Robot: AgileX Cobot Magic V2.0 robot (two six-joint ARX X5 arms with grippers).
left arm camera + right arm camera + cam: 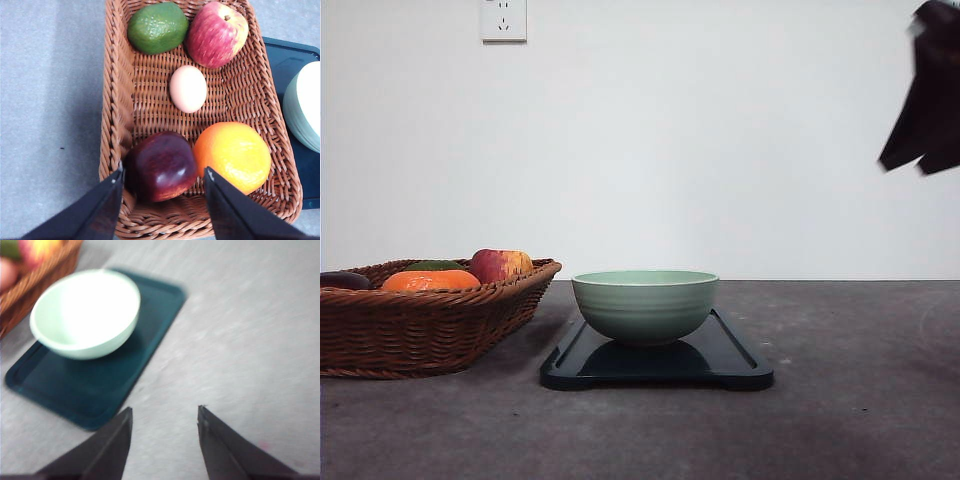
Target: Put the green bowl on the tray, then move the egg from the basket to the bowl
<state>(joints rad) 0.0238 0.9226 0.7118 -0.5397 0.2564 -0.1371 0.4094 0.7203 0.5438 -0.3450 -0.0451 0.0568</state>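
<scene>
Bowl on tray, egg in basket, both pincers empty.

Counter point(860, 420), grey. Basket point(430, 330) on it at my left, just beside the tray point(735, 365). Green bowl point(645, 305) sits upright on the tray, toward its basket end. In the basket: orange point(232, 156), red-yellow apple point(216, 34), dark red fruit point(161, 166), green fruit point(157, 27), and the pale egg point(188, 88) lying among them, touching none. My left pincer point(164, 176) hangs spread wide above the dark red fruit, holding nothing. My right pincer point(164, 415) is spread too, empty, over bare counter beside the tray.
</scene>
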